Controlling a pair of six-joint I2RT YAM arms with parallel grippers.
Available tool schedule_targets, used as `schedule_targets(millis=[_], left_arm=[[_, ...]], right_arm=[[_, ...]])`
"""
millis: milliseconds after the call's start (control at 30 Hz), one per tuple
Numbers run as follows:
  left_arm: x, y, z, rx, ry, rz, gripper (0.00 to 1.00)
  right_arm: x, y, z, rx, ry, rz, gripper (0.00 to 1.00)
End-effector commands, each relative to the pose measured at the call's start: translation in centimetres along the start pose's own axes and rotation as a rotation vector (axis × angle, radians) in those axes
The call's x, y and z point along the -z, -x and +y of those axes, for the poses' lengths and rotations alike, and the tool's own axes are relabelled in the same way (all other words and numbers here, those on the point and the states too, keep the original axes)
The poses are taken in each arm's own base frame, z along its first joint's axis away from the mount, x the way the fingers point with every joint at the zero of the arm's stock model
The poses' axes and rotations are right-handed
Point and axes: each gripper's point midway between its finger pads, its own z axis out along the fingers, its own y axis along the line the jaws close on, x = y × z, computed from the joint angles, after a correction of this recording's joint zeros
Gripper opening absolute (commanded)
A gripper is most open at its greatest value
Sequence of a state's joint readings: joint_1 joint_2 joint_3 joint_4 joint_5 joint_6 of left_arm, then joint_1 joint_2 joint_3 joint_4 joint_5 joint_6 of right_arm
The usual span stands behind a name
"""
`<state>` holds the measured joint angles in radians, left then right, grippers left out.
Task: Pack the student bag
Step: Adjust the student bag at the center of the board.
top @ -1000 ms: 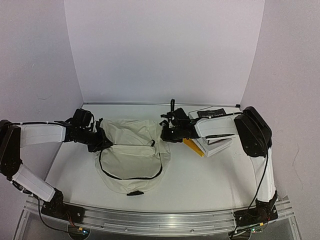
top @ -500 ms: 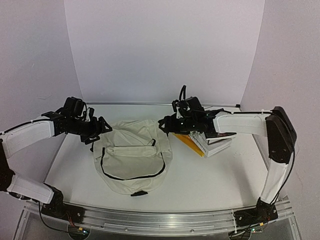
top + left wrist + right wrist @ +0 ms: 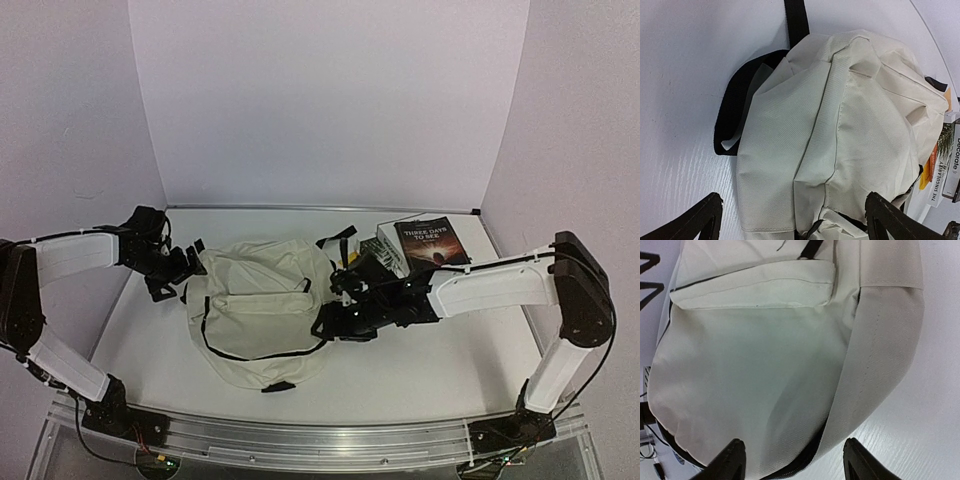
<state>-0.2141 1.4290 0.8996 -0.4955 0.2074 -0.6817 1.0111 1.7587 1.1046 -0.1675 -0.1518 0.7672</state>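
Both arms have moved in the top view: the right gripper [image 3: 328,326] has left the stack of books [image 3: 425,245] for the right flank of the cream soft fabric backpack [image 3: 260,300] lying mid-table; the left gripper [image 3: 178,275] sits at its left flank. From the left wrist, the left gripper [image 3: 795,225] is spread wide, pinching nothing, the backpack [image 3: 840,130] just ahead; from the right wrist, the right gripper [image 3: 795,462] is spread over the backpack's [image 3: 765,365] zippered edge, gripping nothing.

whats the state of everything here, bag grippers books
student bag: lying flat on the table, front pocket facing up
left gripper: open, jaws wide at the bag's left side
right gripper: open, at the bag's right side
stack of books: closed, lying flat beside the bag
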Motion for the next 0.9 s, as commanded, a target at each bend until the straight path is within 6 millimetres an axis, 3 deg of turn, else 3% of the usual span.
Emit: schedule_targets(millis=[0, 100, 200, 400, 533, 633, 667, 767, 867], left_arm=[[-0.2, 0.4, -0.2, 0.011, -0.025, -0.021, 1.0], [0.1, 0.0, -0.6, 0.004, -0.055, -0.013, 1.0], [0.8, -0.8, -2.0, -0.047, -0.149, 0.003, 0.98], [2.3, -3.3, -4.1, -0.135, -0.323, 0.063, 0.95], [2.9, -4.9, -4.5, -0.16, -0.387, 0.105, 0.91], [2.6, -6.1, -4.5, -0.155, -0.405, 0.139, 0.81], [2.5, -6.3, -4.6, -0.152, -0.408, 0.143, 0.78], [1.9, -7.1, -5.0, -0.159, -0.418, 0.161, 0.69], [1.3, -7.7, -5.9, -0.185, -0.436, 0.176, 0.62]], right_arm=[[-0.6, -0.7, -1.8, -0.083, -0.101, -0.023, 0.48], [-0.7, -0.2, -2.4, -0.085, -0.133, -0.054, 0.18], [-0.3, 1.3, -3.4, -0.054, -0.177, -0.107, 0.02], [-0.7, 5.5, -8.1, -0.01, -0.25, -0.125, 0.0], [-1.4, 7.6, -8.8, 0.03, -0.251, -0.127, 0.0], [-1.7, 8.4, -8.7, 0.04, -0.251, -0.135, 0.06], [-1.8, 8.4, -8.6, 0.038, -0.243, -0.129, 0.12], [-2.0, 8.0, -8.3, 0.027, -0.219, -0.111, 0.42], [-1.5, 7.8, -8.2, 0.013, -0.213, -0.115, 0.57]])
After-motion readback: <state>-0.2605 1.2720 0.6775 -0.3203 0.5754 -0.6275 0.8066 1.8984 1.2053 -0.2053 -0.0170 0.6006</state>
